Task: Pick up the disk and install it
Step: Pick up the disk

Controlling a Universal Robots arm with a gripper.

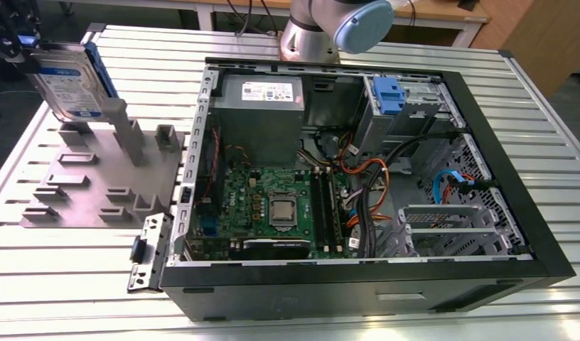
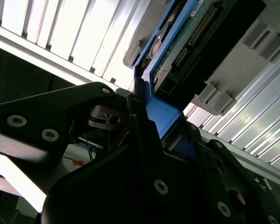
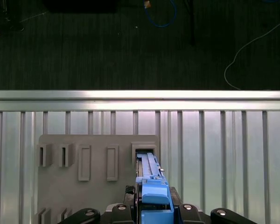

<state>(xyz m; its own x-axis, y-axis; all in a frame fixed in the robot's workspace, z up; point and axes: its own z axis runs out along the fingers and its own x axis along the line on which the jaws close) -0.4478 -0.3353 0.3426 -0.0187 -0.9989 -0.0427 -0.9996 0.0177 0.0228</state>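
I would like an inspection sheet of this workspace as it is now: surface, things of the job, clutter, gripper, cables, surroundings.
Surface: slatted metal table, carrying a grey holder plate and an open computer case.
Job's things: disk upright over the holder plate, in its blue frame; whether it is seated in a slot or lifted, cannot tell.
Clutter: small metal bracket beside the case.
Gripper: gripper shut on the disk's blue frame.
Cables: orange, blue and black cables inside the case; loose blue cable on the floor.
Surroundings: dark floor; arm's base beyond the case in the exterior view.
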